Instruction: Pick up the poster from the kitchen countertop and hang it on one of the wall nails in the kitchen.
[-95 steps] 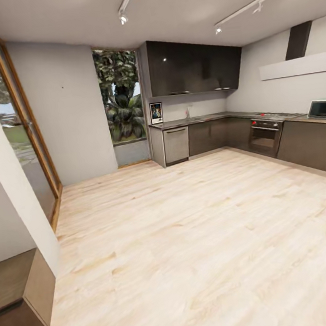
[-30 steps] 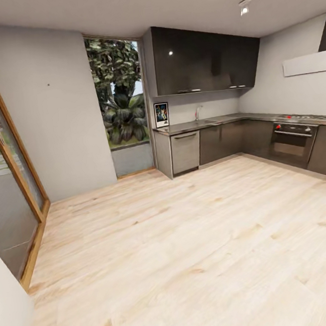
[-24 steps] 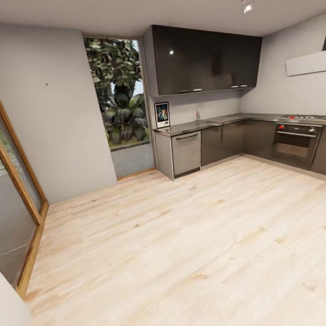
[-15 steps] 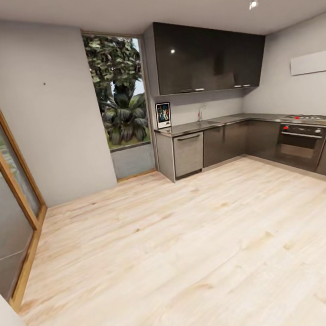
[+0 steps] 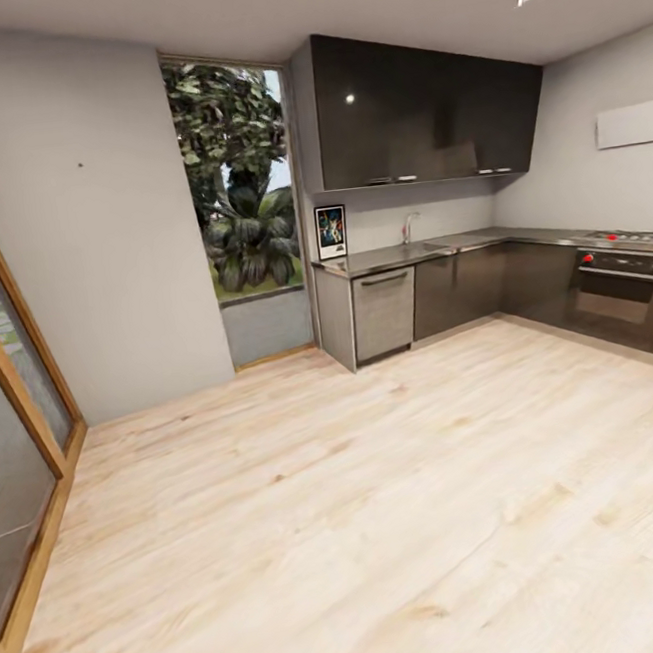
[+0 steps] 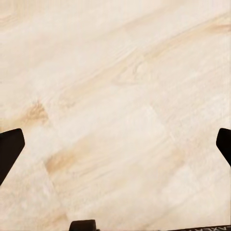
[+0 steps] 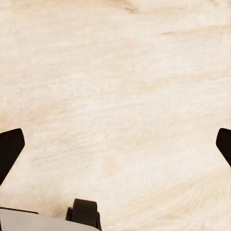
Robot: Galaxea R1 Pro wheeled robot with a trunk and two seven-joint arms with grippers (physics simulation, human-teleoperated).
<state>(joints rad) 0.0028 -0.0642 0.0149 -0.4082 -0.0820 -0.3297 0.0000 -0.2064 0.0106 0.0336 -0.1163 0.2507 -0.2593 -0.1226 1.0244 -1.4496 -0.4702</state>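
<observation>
The poster (image 5: 332, 231) stands upright at the left end of the kitchen countertop (image 5: 399, 254), leaning against the wall under the dark upper cabinets, far across the room from me. A small dark wall nail (image 5: 79, 164) shows on the grey wall to the left of the window. In the left wrist view my left gripper (image 6: 115, 144) is open, its black fingertips (image 6: 9, 147) wide apart over bare wood floor. The right wrist view shows my right gripper (image 7: 115, 144) open the same way, fingertips (image 7: 9, 147) spread, nothing between them.
Light wood floor (image 5: 383, 481) stretches to the grey cabinets. A tall window (image 5: 236, 185) with plants sits left of the counter. A glass door with wooden frame (image 5: 12, 400) is at the left. An oven (image 5: 619, 291) with red knobs stands at the right.
The whole head view has shifted: the camera has moved forward, so the kitchen looks nearer and the poster larger. The box at the lower left has left the picture.
</observation>
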